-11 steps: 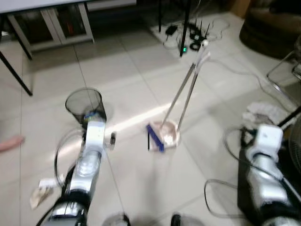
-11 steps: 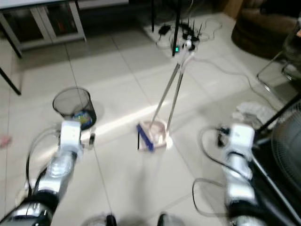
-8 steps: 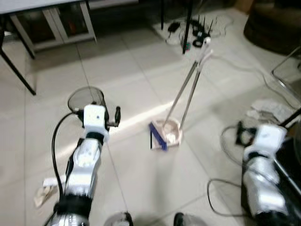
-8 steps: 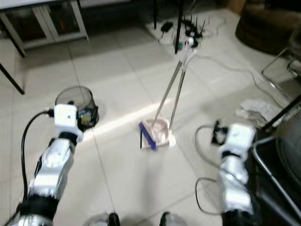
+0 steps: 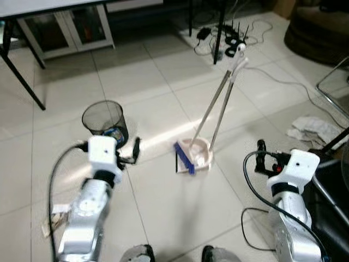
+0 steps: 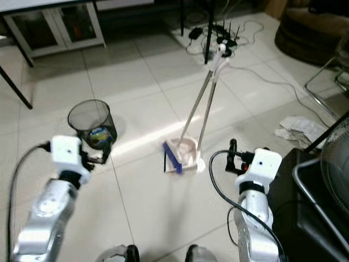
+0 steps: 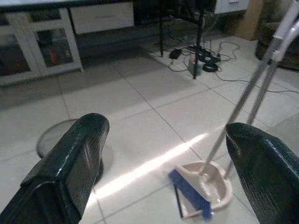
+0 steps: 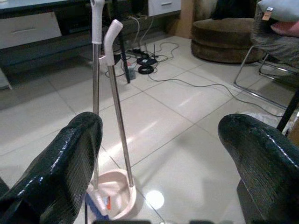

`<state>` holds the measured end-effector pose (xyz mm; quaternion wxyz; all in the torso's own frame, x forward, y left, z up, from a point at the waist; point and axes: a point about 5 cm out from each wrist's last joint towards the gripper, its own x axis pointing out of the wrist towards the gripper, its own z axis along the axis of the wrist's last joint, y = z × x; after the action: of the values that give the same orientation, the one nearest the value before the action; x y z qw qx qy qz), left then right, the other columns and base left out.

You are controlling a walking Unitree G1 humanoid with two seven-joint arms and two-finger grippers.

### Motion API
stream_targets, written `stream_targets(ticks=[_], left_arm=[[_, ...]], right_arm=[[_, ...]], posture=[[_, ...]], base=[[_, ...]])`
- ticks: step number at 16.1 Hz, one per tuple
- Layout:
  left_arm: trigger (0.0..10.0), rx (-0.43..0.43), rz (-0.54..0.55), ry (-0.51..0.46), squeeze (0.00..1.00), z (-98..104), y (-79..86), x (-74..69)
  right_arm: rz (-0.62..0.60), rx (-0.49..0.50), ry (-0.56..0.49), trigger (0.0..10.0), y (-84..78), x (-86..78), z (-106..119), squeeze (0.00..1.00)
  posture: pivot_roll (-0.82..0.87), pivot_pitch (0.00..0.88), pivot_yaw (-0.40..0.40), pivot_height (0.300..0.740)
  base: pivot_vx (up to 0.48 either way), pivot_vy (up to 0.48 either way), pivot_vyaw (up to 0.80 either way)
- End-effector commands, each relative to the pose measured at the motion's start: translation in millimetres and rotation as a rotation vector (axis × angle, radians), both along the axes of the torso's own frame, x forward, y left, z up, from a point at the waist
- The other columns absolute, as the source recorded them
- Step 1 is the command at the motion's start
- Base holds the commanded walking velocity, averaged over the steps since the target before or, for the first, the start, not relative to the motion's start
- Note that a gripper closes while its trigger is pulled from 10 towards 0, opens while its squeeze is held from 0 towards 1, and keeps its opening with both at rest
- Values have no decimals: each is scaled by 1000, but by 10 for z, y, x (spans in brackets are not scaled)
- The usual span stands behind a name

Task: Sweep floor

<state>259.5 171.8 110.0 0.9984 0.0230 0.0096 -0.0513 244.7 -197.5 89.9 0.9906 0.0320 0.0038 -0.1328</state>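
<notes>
A broom (image 5: 185, 160) with blue bristles and a pale pink dustpan (image 5: 199, 154) stand together on the tiled floor ahead of me. Their two silver handles (image 5: 221, 95) lean up and away to the right. My left gripper (image 5: 135, 148) hangs open to the left of them, short of the brush and beside a black mesh bin (image 5: 103, 119). My right gripper (image 5: 262, 156) hangs open to the right of the dustpan, apart from it. In the left wrist view the blue brush (image 7: 189, 198) lies between the spread fingers (image 7: 60, 172). In the right wrist view both handles (image 8: 114, 102) stand left of centre.
Crumpled paper (image 5: 54, 221) lies on the floor by my left arm. White rags (image 5: 313, 130) lie at the right, next to a black box (image 5: 330, 183) and a metal chair frame (image 5: 332, 87). Cables and a power strip (image 5: 223, 35) lie behind the handles. A table leg (image 5: 24, 71) slants at far left.
Both forearms have swung so the grippers now point ahead, past either side of the broom and dustpan. The right wrist has moved left and slightly up. The view has steadied and sharpened.
</notes>
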Motion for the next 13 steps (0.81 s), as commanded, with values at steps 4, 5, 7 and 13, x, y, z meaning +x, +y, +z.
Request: stream_targets(ticks=[4, 5, 7, 13], left_arm=[[10000, 101, -62, -48, 851, 63, -229, 110], [10000, 114, -68, -49, 482, 51, -273, 123], [10000, 124, -109, -42, 408, 6, -410, 90], [10000, 124, -35, -18, 0, 11, -373, 67]], right_arm=[[-15, -49, 0, 10000, -117, -16, 125, 1000], [-30, -82, 19, 10000, -153, -40, 128, 824], [-21, -54, 48, 10000, -239, -119, 111, 0], [1, -113, 98, 10000, -233, -115, 193, 0]], posture=[[-28, 67, 54, 740], [-46, 71, 64, 740], [-70, 79, 110, 740], [-71, 145, 40, 740]], base=[[0, 0, 0], [0, 0, 0], [0, 0, 0], [0, 0, 0]])
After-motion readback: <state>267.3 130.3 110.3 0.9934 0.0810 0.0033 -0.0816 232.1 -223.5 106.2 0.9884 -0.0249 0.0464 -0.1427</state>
